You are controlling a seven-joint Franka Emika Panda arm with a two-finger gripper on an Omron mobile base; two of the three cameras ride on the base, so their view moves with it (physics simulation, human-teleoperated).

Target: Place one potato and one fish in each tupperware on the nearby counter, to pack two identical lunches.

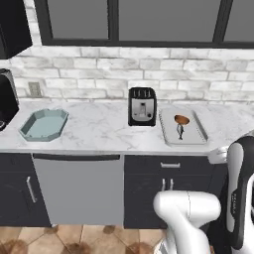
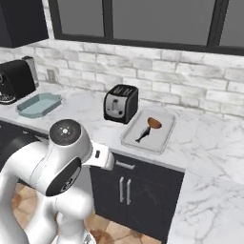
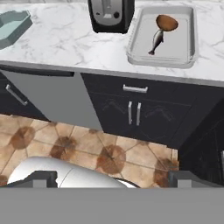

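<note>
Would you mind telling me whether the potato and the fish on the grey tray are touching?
Touching. In the hand view the potato sits against the head end of the fish with no tray surface showing between them.

A black toaster (image 3: pixel 110 15) stands ahead of me; a coffee machine (image 1: pixel 7 99) stands far left

I see a white brick wall (image 1: pixel 149 74) under dark-framed windows (image 1: pixel 119 22). Ahead of the claw, navy cabinets (image 3: pixel 131 113) stand on brown patterned floor tiles (image 3: pixel 87 148).
</note>
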